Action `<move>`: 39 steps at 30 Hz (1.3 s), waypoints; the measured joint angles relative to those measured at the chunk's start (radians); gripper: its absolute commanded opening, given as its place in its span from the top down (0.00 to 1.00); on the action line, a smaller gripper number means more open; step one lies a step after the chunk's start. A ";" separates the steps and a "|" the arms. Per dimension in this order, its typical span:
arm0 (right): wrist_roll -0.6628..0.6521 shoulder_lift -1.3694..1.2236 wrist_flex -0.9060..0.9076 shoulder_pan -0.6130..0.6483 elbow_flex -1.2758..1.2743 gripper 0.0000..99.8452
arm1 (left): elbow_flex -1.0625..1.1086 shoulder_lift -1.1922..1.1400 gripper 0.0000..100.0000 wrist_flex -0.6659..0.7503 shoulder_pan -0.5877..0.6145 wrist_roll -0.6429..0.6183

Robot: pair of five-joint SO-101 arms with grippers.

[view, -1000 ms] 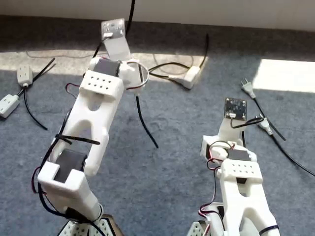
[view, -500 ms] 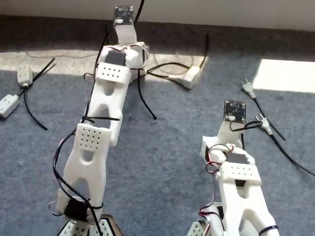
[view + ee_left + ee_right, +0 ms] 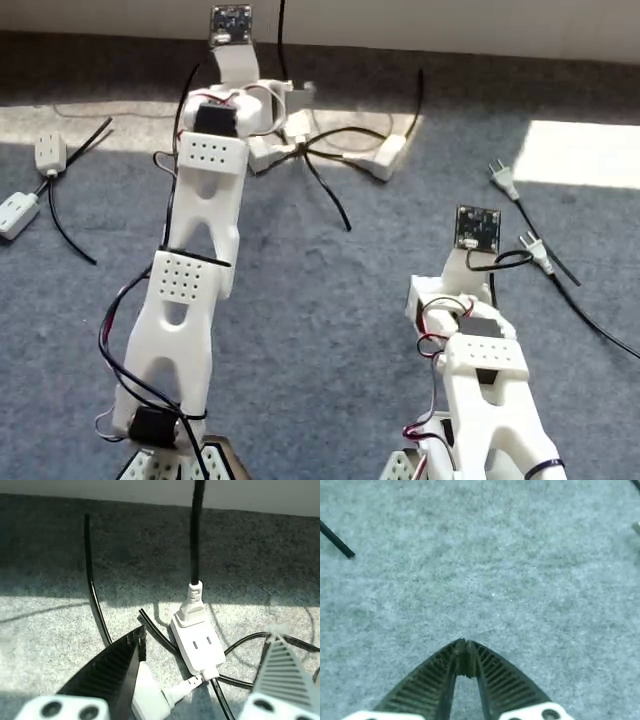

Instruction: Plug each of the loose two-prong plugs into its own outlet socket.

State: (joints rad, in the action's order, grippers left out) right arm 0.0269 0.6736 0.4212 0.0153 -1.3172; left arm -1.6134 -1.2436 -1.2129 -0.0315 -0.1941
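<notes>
Left hand (image 3: 207,636) has advanced over outlet (image 3: 199,646); black cables (image 3: 93,580) cross beside.

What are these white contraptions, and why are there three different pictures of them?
They are two robot arms, a left arm and a right arm, over grey carpet. One picture looks down on both from above. The other two come from a small camera on each arm's wrist, looking past its pincer. The left pincer is open over a white outlet block with a black-corded plug already in it. The right pincer is shut over bare carpet, holding nothing. On the right lie a loose two-prong plug and a second plug. Far left lie a small outlet block and another white block.
</notes>
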 measured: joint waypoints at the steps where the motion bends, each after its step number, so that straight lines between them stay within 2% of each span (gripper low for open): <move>1: 0.000 0.000 0.000 0.002 0.000 0.99 | 0.000 0.023 0.64 0.000 0.014 0.000; 5: 0.000 0.000 0.000 -0.003 0.000 0.99 | 0.000 0.135 0.64 0.000 0.109 0.000; 10: 0.000 0.000 0.000 -0.002 0.000 0.99 | 0.054 0.250 0.64 0.000 0.292 0.006; 17: 0.000 0.000 0.000 -0.002 0.000 0.99 | 0.288 0.334 0.64 0.000 0.479 0.167; 24: 0.000 0.000 0.000 -0.002 -0.003 0.99 | 0.365 0.351 0.64 -0.057 0.600 0.216; 28: 0.000 0.000 0.000 -0.002 -0.003 0.99 | 0.368 0.351 0.64 -0.149 0.644 0.216; 33: 0.000 0.000 0.000 -0.002 -0.021 0.99 | 0.368 0.351 0.64 -0.262 0.655 0.295; 39: 0.000 0.000 0.000 -0.002 -0.023 0.99 | 0.371 0.351 0.64 -0.293 0.654 0.307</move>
State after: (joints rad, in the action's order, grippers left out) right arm 0.0269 0.6736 0.4212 0.0138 -1.3403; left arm -1.2421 -0.8922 -1.5060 0.6222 0.1128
